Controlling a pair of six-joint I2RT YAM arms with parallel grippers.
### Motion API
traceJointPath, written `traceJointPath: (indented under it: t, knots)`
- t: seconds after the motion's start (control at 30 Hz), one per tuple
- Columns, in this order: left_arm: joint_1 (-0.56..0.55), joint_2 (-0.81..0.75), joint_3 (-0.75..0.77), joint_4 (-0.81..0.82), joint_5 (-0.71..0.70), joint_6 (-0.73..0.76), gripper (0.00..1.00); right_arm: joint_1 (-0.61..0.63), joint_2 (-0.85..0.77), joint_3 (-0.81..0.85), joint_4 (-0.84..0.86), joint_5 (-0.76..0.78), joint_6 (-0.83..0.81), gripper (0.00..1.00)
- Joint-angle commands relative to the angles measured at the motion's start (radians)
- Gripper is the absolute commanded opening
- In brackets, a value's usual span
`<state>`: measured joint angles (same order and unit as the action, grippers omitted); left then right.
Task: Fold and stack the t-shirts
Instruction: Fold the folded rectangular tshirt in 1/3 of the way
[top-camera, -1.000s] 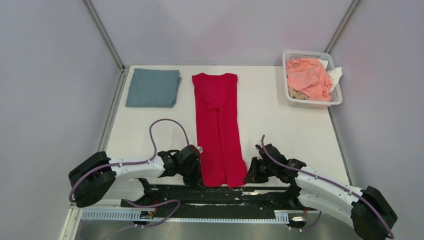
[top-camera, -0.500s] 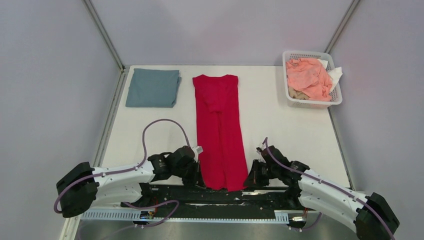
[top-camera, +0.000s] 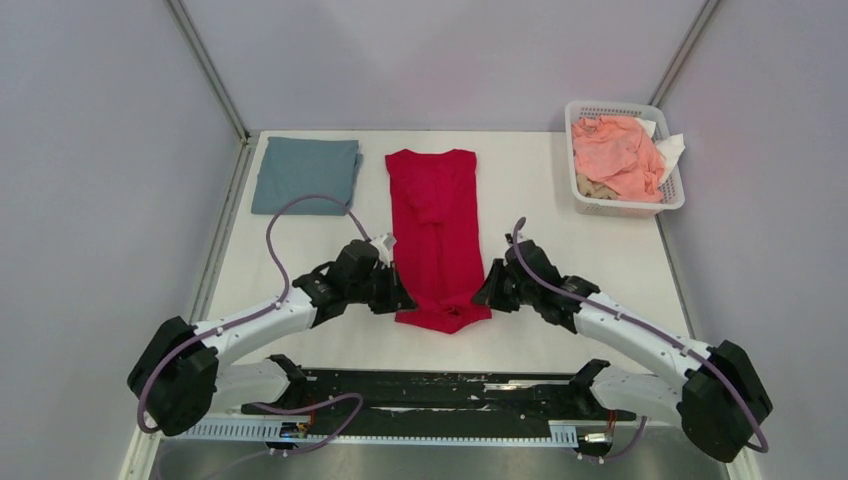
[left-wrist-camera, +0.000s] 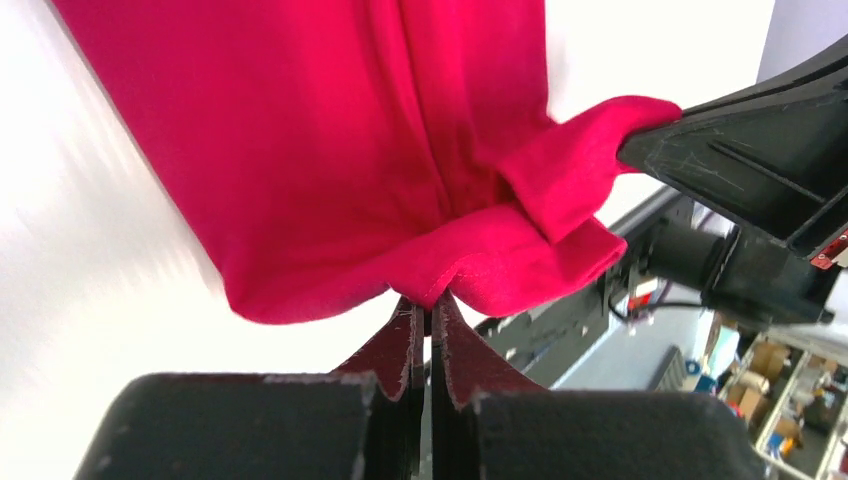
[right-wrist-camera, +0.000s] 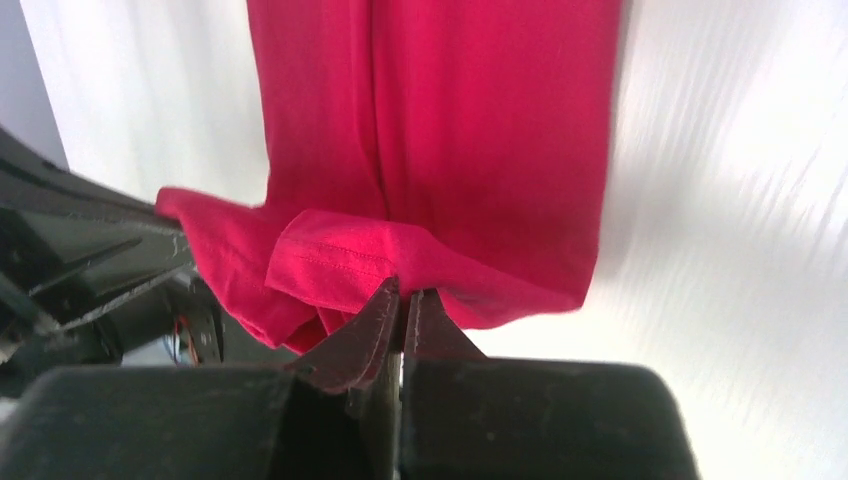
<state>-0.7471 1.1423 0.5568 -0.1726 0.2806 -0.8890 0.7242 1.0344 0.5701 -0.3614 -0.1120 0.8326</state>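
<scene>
The crimson red t-shirt (top-camera: 436, 225) lies as a long narrow strip down the middle of the table, its near end lifted and doubled back. My left gripper (top-camera: 402, 301) is shut on the shirt's near left hem corner, as the left wrist view (left-wrist-camera: 430, 300) shows. My right gripper (top-camera: 483, 296) is shut on the near right hem corner, as the right wrist view (right-wrist-camera: 402, 297) shows. The red cloth (left-wrist-camera: 330, 130) sags between the two grippers. The grey-blue t-shirt (top-camera: 306, 175) lies folded at the far left of the table.
A white mesh basket (top-camera: 668, 195) holding peach and beige cloth (top-camera: 612, 152) stands at the far right corner. A black rail (top-camera: 440, 385) runs along the table's near edge below the arms.
Both grippers have lifted the red shirt's near hem from the table's front edge and carried it away from the bases, so the shirt's near end now doubles over.
</scene>
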Motion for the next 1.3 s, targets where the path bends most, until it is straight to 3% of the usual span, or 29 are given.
traceJointPath:
  t: [0.0,0.47,1.17,1.27]
  knots:
    - [0.089,0.077,0.095,0.105,0.010,0.080,0.00,-0.098,0.123,0.109,0.156,0.017,-0.067,0.00]
    - [0.359,0.430,0.399,0.111,0.128,0.165,0.00,-0.268,0.536,0.467,0.188,-0.055,-0.165,0.00]
    - [0.450,0.678,0.583,0.034,0.122,0.195,0.00,-0.377,0.804,0.655,0.220,-0.108,-0.221,0.00]
    - [0.455,0.704,0.604,0.030,0.131,0.198,0.05,-0.381,0.839,0.683,0.223,-0.133,-0.229,0.00]
